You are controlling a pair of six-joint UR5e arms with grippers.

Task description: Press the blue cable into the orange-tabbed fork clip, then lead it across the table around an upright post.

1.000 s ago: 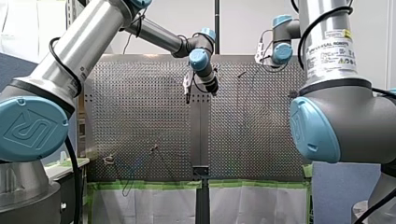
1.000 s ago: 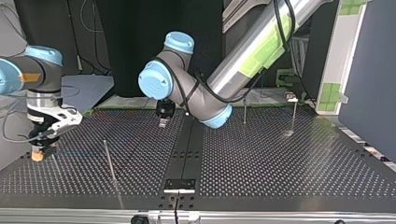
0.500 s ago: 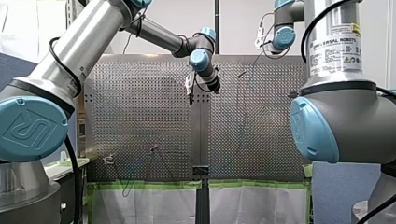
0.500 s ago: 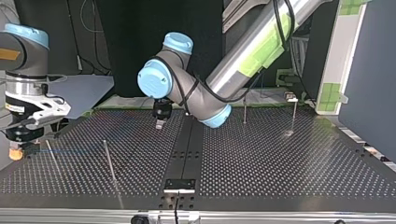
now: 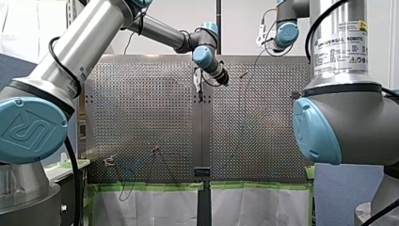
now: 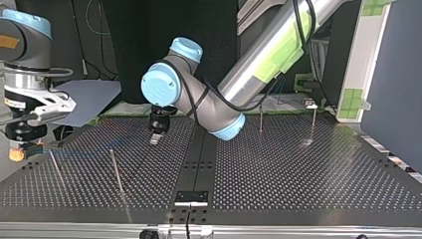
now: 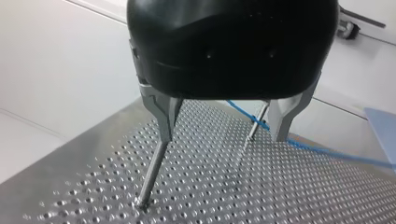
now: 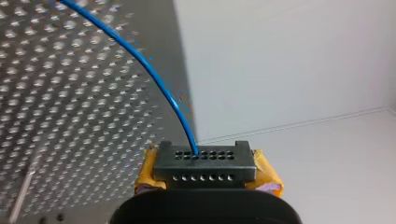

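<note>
Looking along my right gripper (image 8: 205,161) through its wrist camera, I am seeing its yellow pads (image 8: 268,179) clamping a dark grey block with the blue cable (image 8: 154,70) in it. The cable is coming out at the fingertips and arcing away over the perforated table (image 8: 56,116). In the top view this gripper is hanging at the far left, at the table's edge, and a faint blue line is running from it toward the view's right, low over the surface.

My left gripper (image 7: 223,137) is hovering above the table, just left of the centre strip (image 6: 199,164) in the top view. Its metal fingers (image 7: 163,116) are standing wide apart and are holding nothing. Through its wrist camera, a thin upright post (image 7: 152,175) is standing just below one finger. A second post (image 7: 257,123) is standing farther ahead, between the fingers. The blue cable is crossing at that second post and stretching off to one side. It appears to be lying against the post, though I cannot be sure it is touching.
</note>
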